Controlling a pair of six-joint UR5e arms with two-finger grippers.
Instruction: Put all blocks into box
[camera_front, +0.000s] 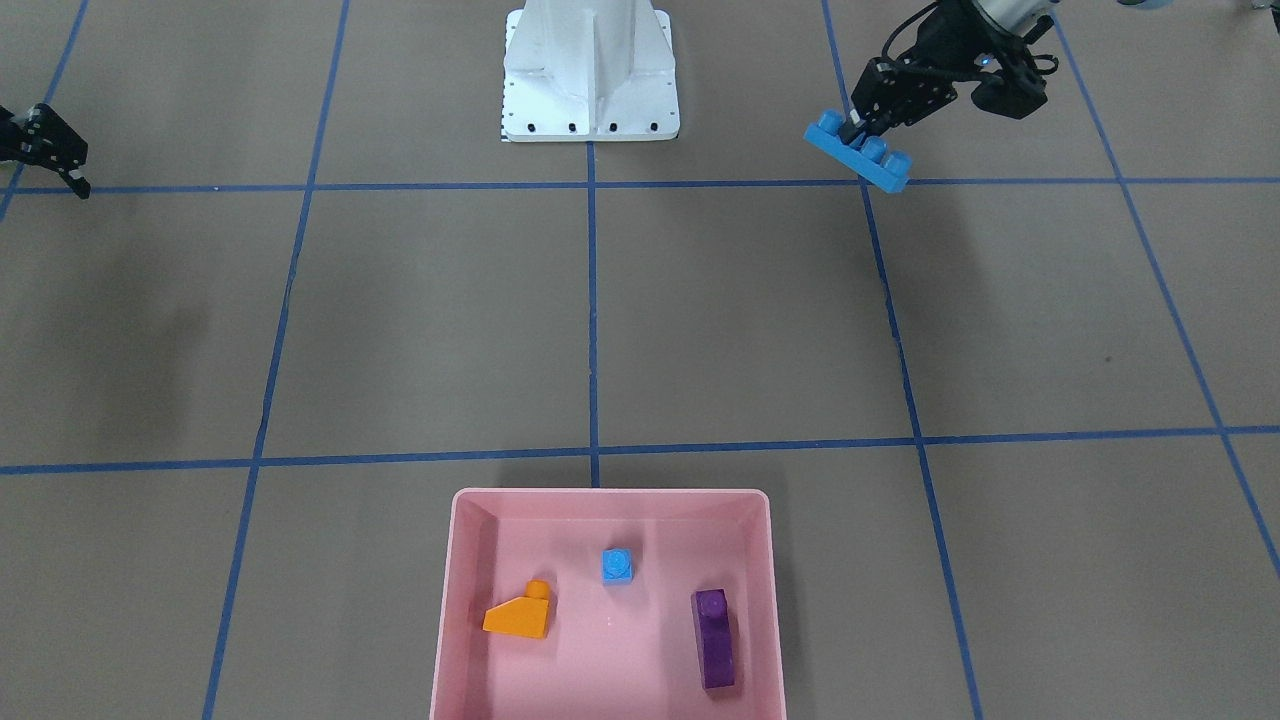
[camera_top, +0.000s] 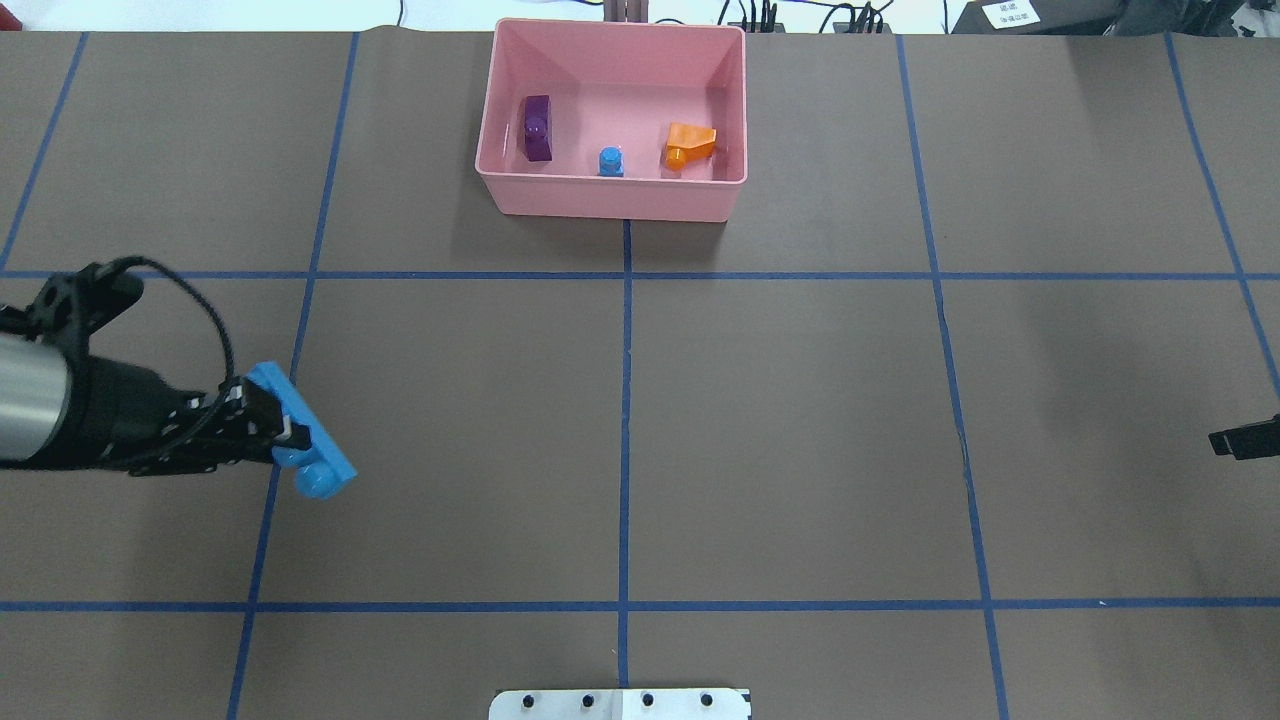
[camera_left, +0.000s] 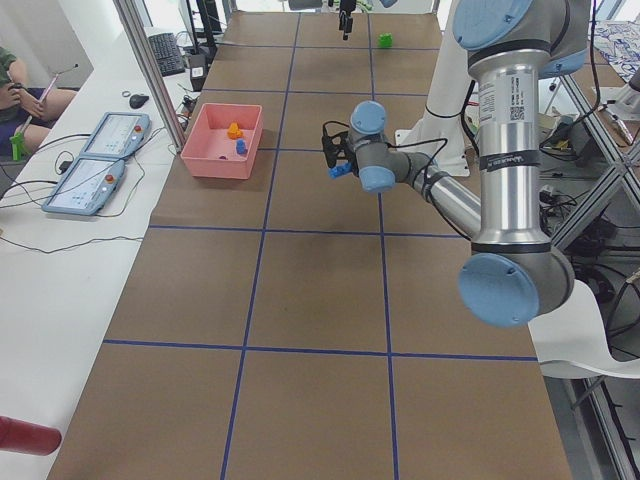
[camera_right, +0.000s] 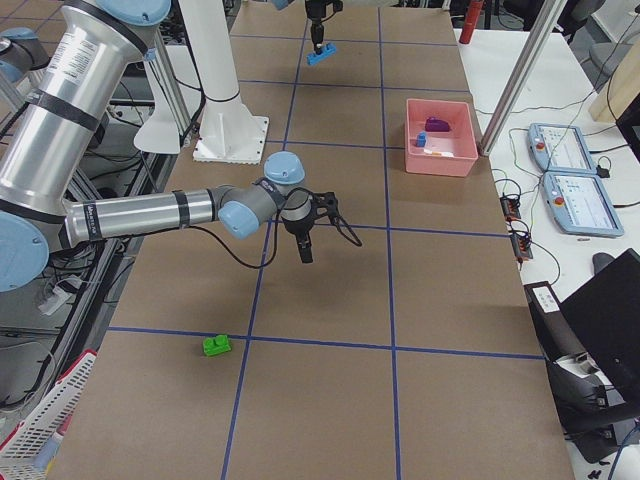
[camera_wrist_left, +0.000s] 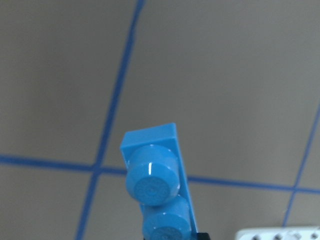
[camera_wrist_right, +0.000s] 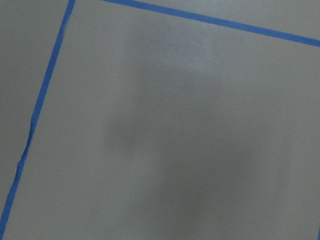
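Upper right of the front view: the left gripper (camera_front: 857, 130), jaws clamped on the long blue brick (camera_front: 882, 162), holds it raised off the table (camera_front: 740, 320), likely for carrying to the pink box (camera_front: 610, 493) at bottom centre (well apart).

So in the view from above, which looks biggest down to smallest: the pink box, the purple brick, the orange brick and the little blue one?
Pink box, by far.
Then purple brick and orange brick, too alike to rank.
Smallest: little blue brick.
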